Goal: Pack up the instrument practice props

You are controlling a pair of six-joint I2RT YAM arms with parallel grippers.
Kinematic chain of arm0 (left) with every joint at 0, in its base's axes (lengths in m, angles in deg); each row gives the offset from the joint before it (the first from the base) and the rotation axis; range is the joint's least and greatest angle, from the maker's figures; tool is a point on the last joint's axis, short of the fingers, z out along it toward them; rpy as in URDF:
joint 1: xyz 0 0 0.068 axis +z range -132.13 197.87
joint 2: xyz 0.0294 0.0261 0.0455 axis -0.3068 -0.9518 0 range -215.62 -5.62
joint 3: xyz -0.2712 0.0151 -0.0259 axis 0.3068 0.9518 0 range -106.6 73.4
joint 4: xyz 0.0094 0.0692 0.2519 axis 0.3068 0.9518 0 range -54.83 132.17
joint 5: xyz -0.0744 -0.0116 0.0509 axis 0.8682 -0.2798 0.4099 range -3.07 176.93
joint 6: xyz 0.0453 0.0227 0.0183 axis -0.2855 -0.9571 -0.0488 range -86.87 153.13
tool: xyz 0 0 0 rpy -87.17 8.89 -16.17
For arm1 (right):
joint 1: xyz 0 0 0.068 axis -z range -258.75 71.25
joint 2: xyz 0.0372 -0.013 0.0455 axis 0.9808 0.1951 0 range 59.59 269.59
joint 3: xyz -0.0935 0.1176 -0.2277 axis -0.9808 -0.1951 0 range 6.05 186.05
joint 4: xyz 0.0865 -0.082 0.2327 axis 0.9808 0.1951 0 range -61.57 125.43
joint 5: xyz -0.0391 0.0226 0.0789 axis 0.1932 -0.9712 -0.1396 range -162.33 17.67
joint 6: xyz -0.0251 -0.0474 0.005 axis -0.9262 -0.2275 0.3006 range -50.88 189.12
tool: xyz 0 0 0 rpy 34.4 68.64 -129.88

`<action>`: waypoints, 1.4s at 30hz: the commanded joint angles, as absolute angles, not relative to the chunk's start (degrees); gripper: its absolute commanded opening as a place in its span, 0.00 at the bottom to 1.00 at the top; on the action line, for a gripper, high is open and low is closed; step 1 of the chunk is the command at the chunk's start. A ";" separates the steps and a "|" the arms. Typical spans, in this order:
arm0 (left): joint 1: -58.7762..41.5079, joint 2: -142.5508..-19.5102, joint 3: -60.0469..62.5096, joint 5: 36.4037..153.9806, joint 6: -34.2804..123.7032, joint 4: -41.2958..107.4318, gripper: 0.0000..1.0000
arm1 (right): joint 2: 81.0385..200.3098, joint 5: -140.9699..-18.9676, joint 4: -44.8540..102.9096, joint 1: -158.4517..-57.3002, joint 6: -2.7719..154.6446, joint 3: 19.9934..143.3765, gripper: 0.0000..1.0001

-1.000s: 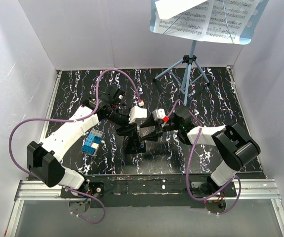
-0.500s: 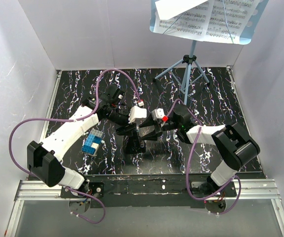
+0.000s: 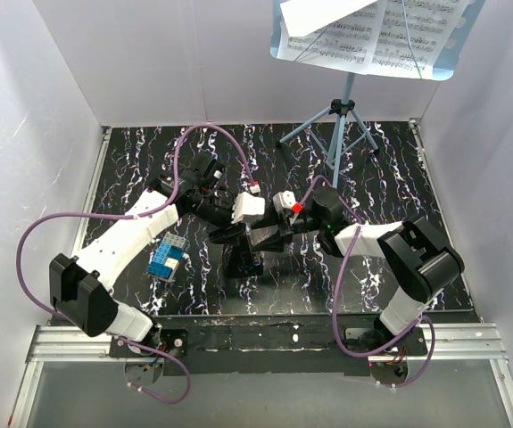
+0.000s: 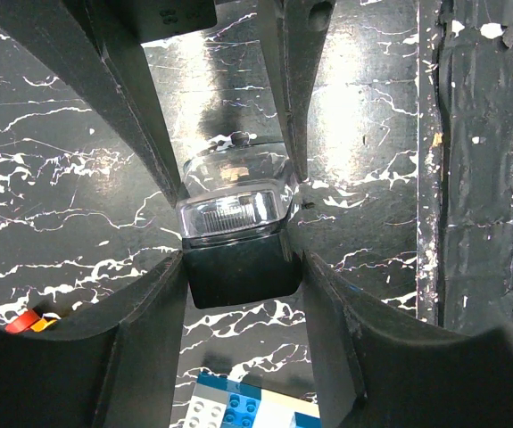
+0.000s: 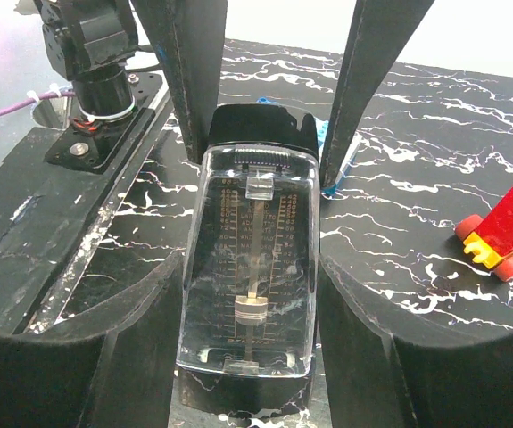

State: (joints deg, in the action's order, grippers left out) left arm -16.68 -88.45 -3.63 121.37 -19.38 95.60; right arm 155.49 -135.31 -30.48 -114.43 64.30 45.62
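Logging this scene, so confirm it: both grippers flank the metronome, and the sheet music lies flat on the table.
Wrong on the sheet music: it rests on the stand, raised above the table, as the top view shows. The left gripper and right gripper do flank the metronome.

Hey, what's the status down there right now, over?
Left hand and right hand both shut on metronome. Music stand upright, pages on it, untouched. Over.

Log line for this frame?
left gripper: gripping metronome | right gripper: straddling it, contact unclear | music stand, sheet music: upright, unpacked
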 commanded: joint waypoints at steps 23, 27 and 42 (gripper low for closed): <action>-17.64 -89.03 -2.98 125.34 -25.22 98.54 0.00 | 159.87 -133.32 -23.34 -114.70 57.00 47.71 0.01; -17.73 -89.03 -2.62 126.39 -24.70 96.35 0.00 | 159.88 -133.67 -15.28 -116.54 50.16 47.97 0.01; -18.08 -89.56 -2.10 127.19 -21.72 89.05 0.00 | 157.95 -125.42 7.11 -120.14 47.54 55.17 0.01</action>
State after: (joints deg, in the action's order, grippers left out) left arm -15.98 -89.00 -4.14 121.26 -19.12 95.60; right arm 155.40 -138.22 -7.31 -115.57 51.69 54.37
